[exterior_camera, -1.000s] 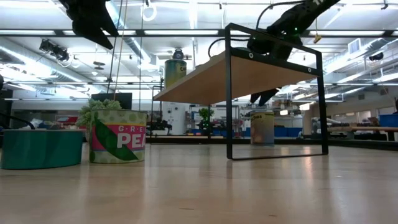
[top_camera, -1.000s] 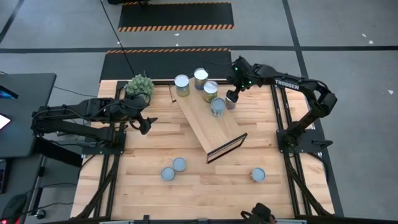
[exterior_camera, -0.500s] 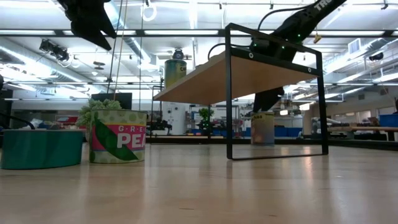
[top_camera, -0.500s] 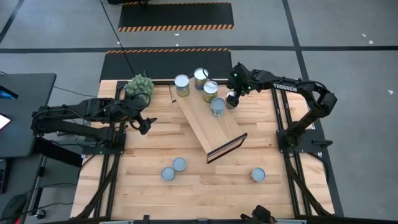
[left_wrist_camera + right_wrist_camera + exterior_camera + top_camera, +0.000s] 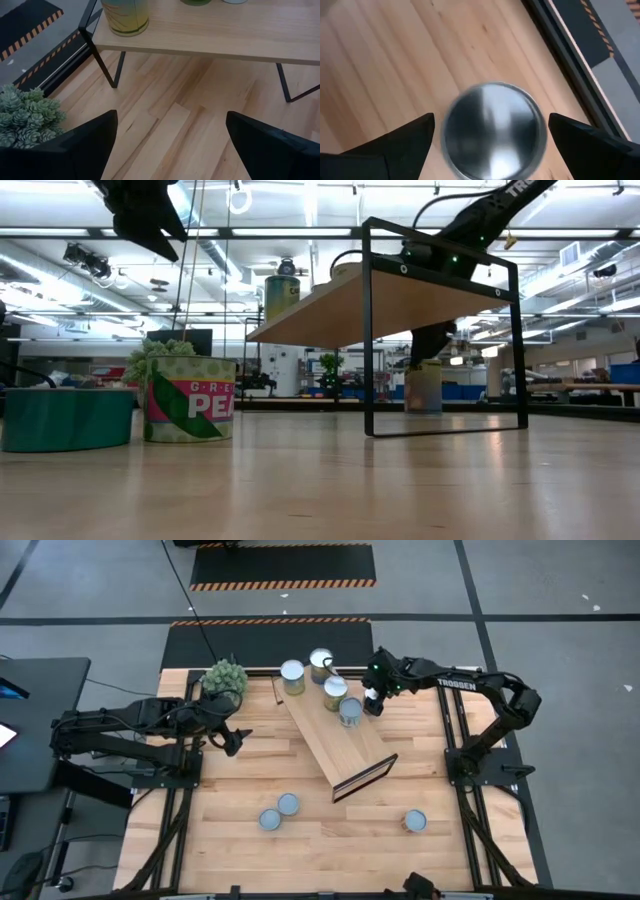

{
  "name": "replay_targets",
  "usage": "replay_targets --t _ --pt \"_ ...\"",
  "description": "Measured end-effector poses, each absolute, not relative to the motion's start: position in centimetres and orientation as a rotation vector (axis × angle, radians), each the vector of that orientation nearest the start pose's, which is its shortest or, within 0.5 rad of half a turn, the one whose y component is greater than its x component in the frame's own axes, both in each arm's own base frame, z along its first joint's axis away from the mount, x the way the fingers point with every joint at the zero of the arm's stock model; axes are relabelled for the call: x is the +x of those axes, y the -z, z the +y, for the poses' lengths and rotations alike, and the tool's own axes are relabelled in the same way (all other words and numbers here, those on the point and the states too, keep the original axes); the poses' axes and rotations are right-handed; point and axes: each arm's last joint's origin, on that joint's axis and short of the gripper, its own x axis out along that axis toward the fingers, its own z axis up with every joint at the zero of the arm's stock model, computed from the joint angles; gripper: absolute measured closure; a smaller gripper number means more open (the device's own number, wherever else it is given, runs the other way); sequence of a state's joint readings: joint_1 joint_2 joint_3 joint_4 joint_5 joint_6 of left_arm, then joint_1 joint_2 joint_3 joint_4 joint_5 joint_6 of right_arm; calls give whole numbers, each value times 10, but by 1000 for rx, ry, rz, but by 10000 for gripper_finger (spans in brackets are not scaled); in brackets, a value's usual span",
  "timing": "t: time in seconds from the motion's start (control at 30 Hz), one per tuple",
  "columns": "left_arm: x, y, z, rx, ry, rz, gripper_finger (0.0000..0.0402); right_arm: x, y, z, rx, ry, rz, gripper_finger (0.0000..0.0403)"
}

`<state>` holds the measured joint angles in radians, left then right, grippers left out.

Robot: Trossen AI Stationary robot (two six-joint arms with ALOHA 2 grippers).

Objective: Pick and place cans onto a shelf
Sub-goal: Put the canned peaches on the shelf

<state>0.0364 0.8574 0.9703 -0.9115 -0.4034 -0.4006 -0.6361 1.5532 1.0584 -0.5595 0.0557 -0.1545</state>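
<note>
Tabletop fills the right wrist view: spread jaws straddle a can (image 5: pixel 492 131).

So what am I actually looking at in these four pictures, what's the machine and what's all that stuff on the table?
It is a robot with two dark arms at a wooden table, each ending in a two-finger gripper. One picture looks straight down, one looks level along the tabletop, and two come from cameras on the wrists. A slanted wooden shelf stands mid-table, with several cans on and around it and a green plant ball near the far edge. The right gripper is open over a silver-topped can beside the shelf, not gripping it. The left gripper waits open and empty near the plant.
</note>
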Motion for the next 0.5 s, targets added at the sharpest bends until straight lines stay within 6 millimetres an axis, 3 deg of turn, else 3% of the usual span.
replay_targets --t 0.3,0.5 --pt "149 -323 17 -226 -565 694 24 246 -220 -185 168 550 1063 6" --pt "149 -323 17 -226 -566 694 24 241 -220 -192 194 562 1048 35"
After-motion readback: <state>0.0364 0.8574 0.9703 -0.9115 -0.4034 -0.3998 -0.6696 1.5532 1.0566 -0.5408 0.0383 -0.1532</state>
